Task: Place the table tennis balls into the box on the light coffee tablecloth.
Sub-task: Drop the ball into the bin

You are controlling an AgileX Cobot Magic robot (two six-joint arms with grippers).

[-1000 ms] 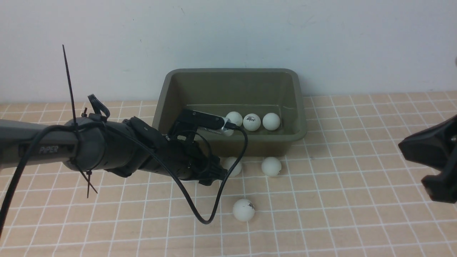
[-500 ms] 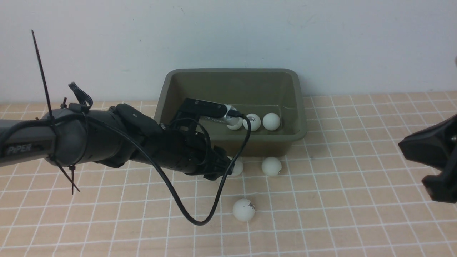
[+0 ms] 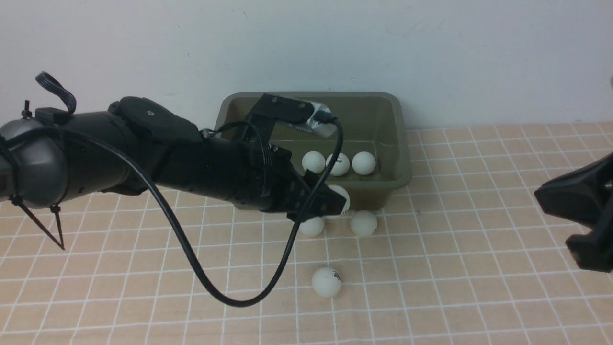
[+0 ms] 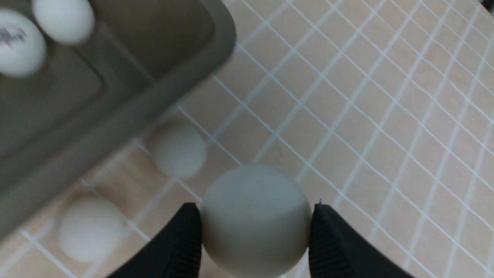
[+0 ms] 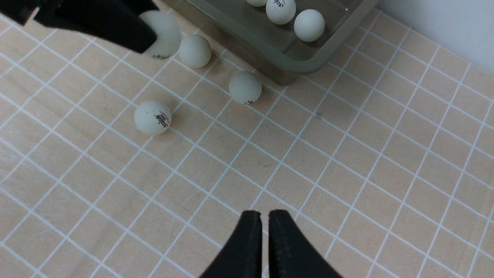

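Front view showed you the left hand pinching one table tennis ball at 6 o'clock of the box, close to its near wall. Inside the box, three balls lay in a row. On the light coffee tablecloth, three loose balls sat toward 6 o'clock too. Your right hand hung at 3 o'clock, fingers pressed together, holding nothing.
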